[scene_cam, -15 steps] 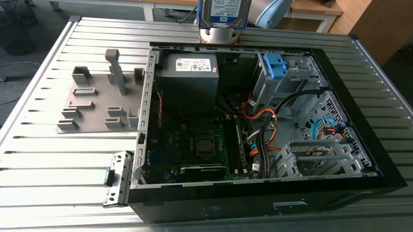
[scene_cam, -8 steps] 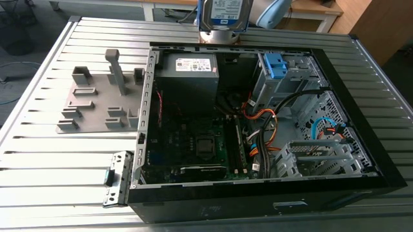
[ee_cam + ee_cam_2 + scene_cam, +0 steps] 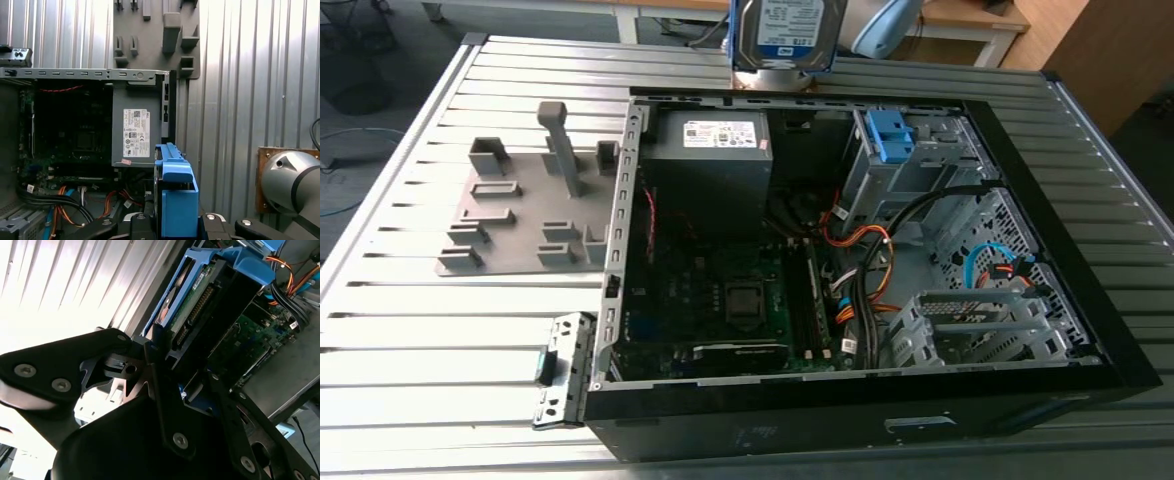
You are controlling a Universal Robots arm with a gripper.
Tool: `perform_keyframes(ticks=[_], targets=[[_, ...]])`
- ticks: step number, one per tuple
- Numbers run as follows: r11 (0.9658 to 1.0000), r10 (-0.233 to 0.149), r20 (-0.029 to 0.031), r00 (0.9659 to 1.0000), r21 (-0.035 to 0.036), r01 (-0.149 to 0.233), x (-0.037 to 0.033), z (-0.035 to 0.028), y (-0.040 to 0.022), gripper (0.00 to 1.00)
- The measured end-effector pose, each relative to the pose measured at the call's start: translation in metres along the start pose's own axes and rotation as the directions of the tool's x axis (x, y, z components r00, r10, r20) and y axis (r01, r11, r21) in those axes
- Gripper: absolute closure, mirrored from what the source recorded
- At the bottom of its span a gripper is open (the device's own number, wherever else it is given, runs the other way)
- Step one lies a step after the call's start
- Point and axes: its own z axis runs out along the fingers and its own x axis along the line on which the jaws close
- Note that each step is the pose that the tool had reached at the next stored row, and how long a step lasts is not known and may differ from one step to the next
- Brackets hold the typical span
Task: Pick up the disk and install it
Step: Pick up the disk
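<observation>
Claw (image 3: 176, 222) clamped on disk (image 3: 782, 30), upright at edge of open computer case (image 3: 1083, 290) on worktop (image 3: 440, 320); white-and-blue label (image 3: 790, 18) facing exterior view.

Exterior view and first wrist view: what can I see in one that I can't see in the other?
The exterior view gives you the disk face-on, showing its white-and-blue label, and the small blue bracket in the drive cage of the open computer case. The first wrist view gives you the disk edge-on, its blue frame up close, with the arm's silver joint beside it. Both share the grey box with its white sticker, the orange cables and the grey holder plate on the ribbed table.
</observation>
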Motion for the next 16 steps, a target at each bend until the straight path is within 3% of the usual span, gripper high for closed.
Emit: perform_keyframes(ticks=[16], targets=[[1.0, 0.0, 0.0, 1.0, 0.0, 0.0, 0.0218, -0.0002, -0.0001, 0.64]])
